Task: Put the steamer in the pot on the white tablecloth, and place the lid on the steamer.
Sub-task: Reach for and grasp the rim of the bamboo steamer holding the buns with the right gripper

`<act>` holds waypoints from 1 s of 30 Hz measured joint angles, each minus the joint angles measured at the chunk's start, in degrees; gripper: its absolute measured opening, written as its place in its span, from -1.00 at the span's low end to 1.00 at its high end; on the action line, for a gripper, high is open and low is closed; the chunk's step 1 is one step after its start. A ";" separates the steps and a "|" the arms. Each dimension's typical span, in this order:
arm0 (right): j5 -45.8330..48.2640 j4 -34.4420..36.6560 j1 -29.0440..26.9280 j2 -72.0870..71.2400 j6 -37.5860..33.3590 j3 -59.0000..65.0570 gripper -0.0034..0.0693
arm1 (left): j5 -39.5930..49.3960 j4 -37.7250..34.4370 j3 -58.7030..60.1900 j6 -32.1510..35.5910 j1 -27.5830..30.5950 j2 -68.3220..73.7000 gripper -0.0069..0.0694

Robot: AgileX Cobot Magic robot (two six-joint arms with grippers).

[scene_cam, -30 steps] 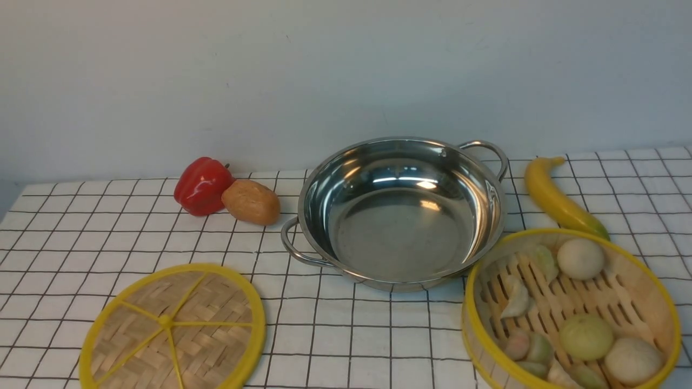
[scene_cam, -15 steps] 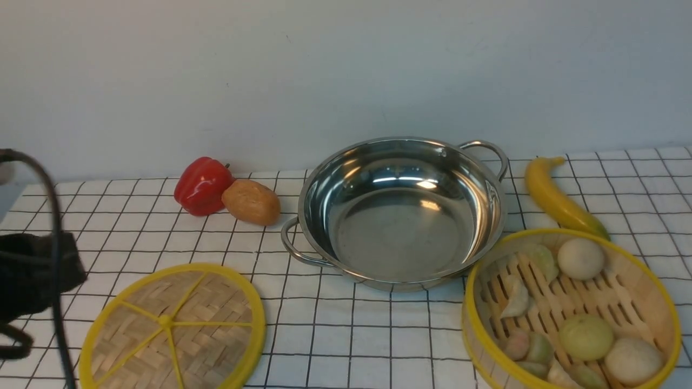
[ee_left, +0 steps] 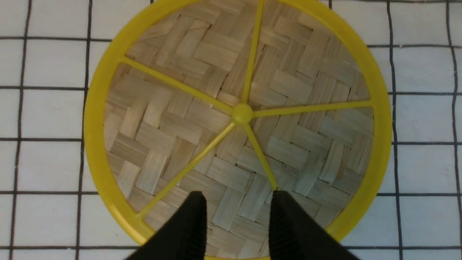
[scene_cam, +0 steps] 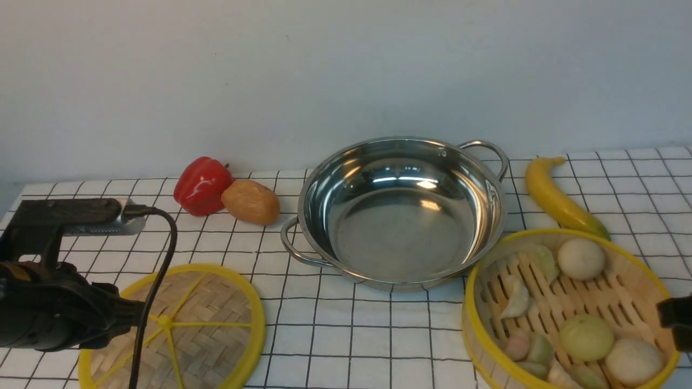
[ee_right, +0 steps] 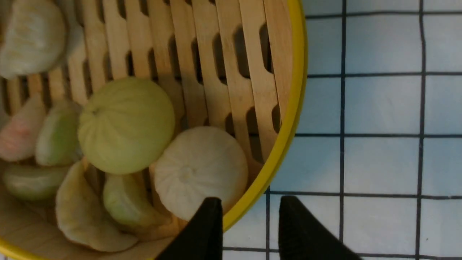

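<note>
Left hand [ee_left: 238, 195] hangs open above the lid [ee_left: 202, 72]; right hand [ee_right: 249, 200], also open, hovers over the steamer's [ee_right: 216, 54] yellow rim.

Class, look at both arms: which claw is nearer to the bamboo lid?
Left. The left claw hangs open right above the lid, inside its yellow rim. The right claw is far off on the other side, poised open over the steamer rim.
</note>
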 joint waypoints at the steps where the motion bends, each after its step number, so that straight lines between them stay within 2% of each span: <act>1: -0.60 -0.05 0.00 1.92 -0.12 0.00 -0.25 | 0.00 0.00 0.00 0.16 0.00 0.14 -0.18; 8: -4.70 -0.84 0.00 7.84 -0.01 -0.04 -0.25 | 0.00 -0.01 0.00 0.16 0.00 0.20 -0.18; 13: -8.00 -2.02 0.00 8.12 2.50 -0.11 -0.25 | 0.00 -0.01 0.00 0.16 0.00 0.27 -0.18; 23: -13.33 -9.93 0.00 8.16 11.31 -0.19 -0.25 | 0.00 -0.01 0.00 0.18 0.00 0.27 -0.18; 30: -15.44 -10.75 0.00 8.43 12.79 -0.21 -0.25 | 0.00 -0.01 0.00 0.18 0.00 0.27 -0.18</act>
